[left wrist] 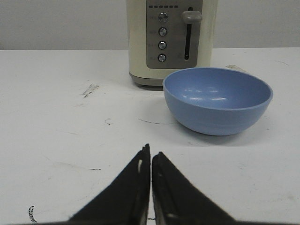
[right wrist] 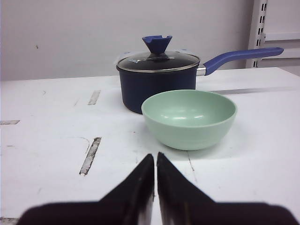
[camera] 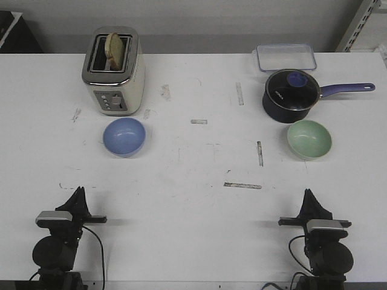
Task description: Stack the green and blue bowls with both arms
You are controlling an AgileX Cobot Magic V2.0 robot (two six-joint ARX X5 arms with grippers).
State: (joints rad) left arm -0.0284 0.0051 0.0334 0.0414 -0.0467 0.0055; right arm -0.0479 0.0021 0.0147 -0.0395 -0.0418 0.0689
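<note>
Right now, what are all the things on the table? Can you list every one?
blue bowl: one, light blue, left side, just in front of the toaster, empty.
green bowl: one, pale green, right side, in front of the saucepan, empty.
toaster: one, cream and silver, back left, a slice of bread sticking out.
saucepan: one, dark navy, glass lid on, back right.
clear container: one, see-through, behind the saucepan.
table: one, white, scuffed.
left end effector: black, shut, near edge.
right end effector: black, shut, near edge.

A lab bench staged as a kitchen: taped white table (camera: 193, 199); toaster (camera: 113, 72); saucepan (camera: 291, 95); metal shelving (right wrist: 276, 33).
</note>
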